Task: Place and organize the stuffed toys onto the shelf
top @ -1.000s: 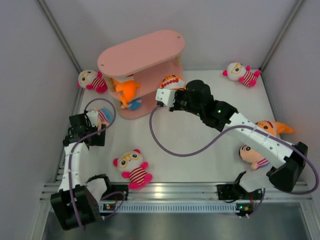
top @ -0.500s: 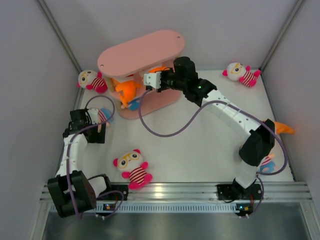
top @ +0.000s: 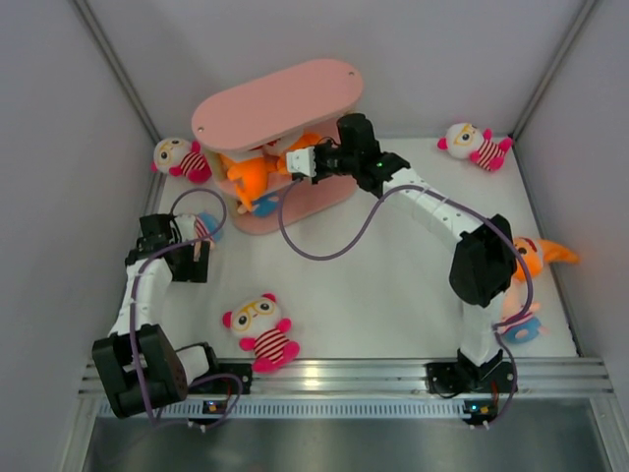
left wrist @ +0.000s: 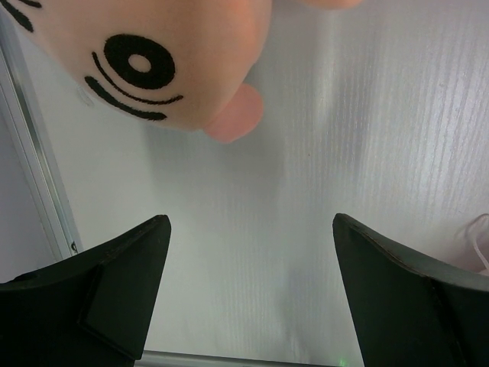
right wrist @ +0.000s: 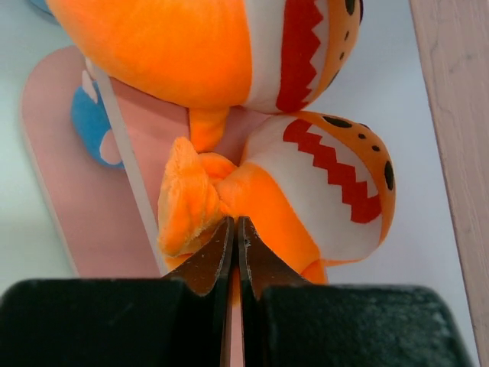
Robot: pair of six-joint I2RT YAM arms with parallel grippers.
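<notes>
White ridged table point(top: 393, 285), plain grey walls point(top: 59, 147) boxing it in. Right gripper point(right wrist: 234, 222) is pinching the fin of an orange shark point(right wrist: 306, 199) inside the pink shelf point(top: 275, 103), right beside another shark point(right wrist: 168, 46). Left gripper point(left wrist: 250, 225) gapes wide over the table, near a peach-faced doll point(left wrist: 153, 53).

We find a white table point(top: 393, 285) carrying the pink shelf point(top: 280, 103) at far left.

On the shelf:
- Middle board: an orange shark point(top: 251, 177), with a second shark point(right wrist: 328, 199) touching it.
- Bottom board: a blue plush point(top: 261, 206), mostly hidden.

Directly on the table:
- Far left, just beside the shelf: a far-left glasses doll point(top: 177, 157).
- Far right: a far-right glasses doll point(top: 475, 145).
- Near left: a near glasses doll point(top: 260, 329).
- Left: a left peach-faced doll point(top: 203, 228).
- Right edge: a third shark point(top: 543, 254).
- Near right: a right peach-faced doll point(top: 524, 330).
</notes>
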